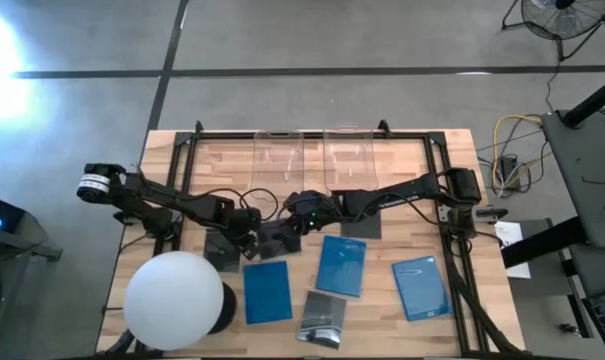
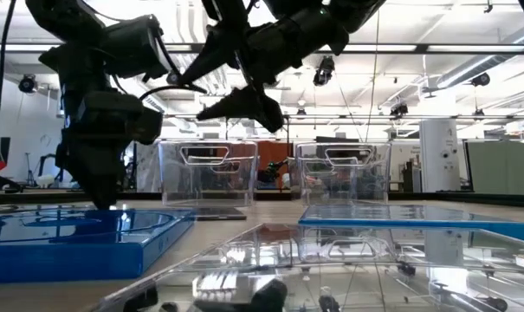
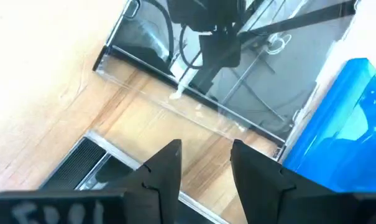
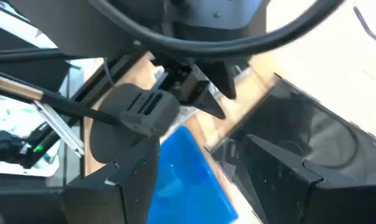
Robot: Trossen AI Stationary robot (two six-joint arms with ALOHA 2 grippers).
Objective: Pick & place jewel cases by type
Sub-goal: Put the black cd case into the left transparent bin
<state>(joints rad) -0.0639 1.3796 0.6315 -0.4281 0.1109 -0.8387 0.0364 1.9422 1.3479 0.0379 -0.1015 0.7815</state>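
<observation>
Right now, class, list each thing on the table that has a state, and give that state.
Left gripper: open, empty, above the table.
Right gripper: open, holding nothing.
Two clear plastic bins: upright, empty.
Three bright blue jewel cases: flat, closed.
Glossy dark jewel case: flat on table.

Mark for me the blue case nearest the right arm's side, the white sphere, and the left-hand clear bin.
rightmost blue case (image 1: pixel 420 287), high view, middle of its cover.
white sphere (image 1: pixel 174 299), high view, its top.
left clear bin (image 1: pixel 278 142), high view, its far rim.

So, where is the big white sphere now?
In the high view, the white sphere sits at the table's front left corner, beside a blue jewel case and below the left arm.
</observation>
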